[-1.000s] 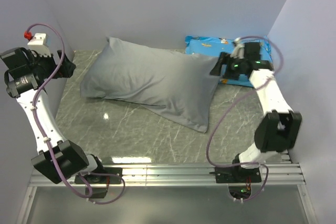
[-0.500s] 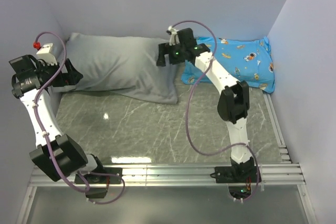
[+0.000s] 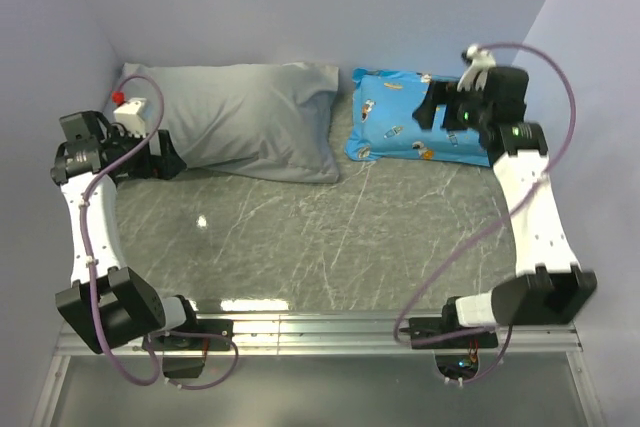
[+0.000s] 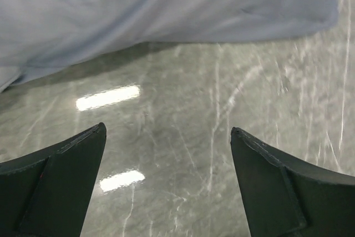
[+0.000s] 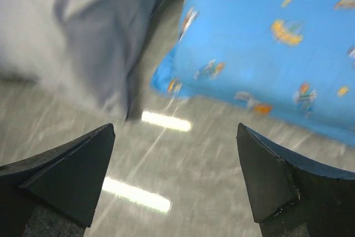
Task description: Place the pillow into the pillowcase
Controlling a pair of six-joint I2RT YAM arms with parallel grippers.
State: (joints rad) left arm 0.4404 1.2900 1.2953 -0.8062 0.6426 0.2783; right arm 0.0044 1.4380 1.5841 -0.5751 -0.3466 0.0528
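The grey pillowcase [image 3: 240,117] lies plump at the back left of the table, its right end next to the blue pillow. No white pillow shows in any view. My left gripper [image 3: 165,162] is open and empty, well above the table by the pillowcase's left front corner. In the left wrist view [image 4: 167,130] it is over bare table, with the grey fabric [image 4: 166,9] ahead. My right gripper [image 3: 430,112] is open and empty above the blue pillow. In the right wrist view [image 5: 175,127] it is over table, with the pillowcase end [image 5: 105,20] at upper left.
A blue cartoon-printed pillow [image 3: 400,132] lies at the back right, also in the right wrist view [image 5: 266,37]. The grey marble table [image 3: 330,237] is closed in by walls at left, back and right. A metal rail runs along the near edge.
The grey pillowcase has gone from the table's middle to the back left. My right gripper has swung back right over the blue pillow. My left gripper has come down lower.
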